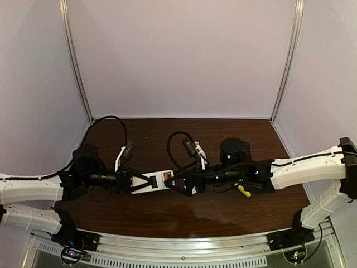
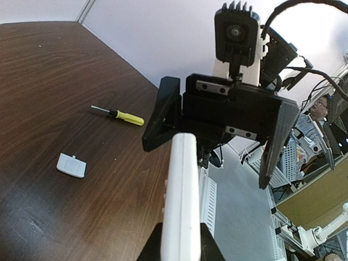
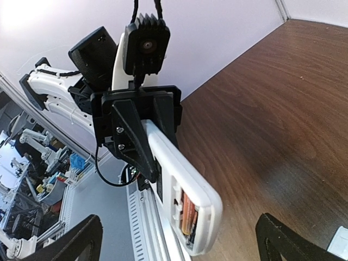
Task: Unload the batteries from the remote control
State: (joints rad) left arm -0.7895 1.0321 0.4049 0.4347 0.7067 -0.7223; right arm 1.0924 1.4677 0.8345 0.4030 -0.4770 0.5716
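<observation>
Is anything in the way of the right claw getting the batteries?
No, nothing I can see. The cover is off and lies on the table, so the batteries sit bare in the remote. The open right claw faces that end. The left claw holds the remote.

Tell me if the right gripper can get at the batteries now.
Probably yes. The remote has its compartment open, the batteries lie exposed facing the open right gripper, and the left gripper clamps the other end, clear of them.
</observation>
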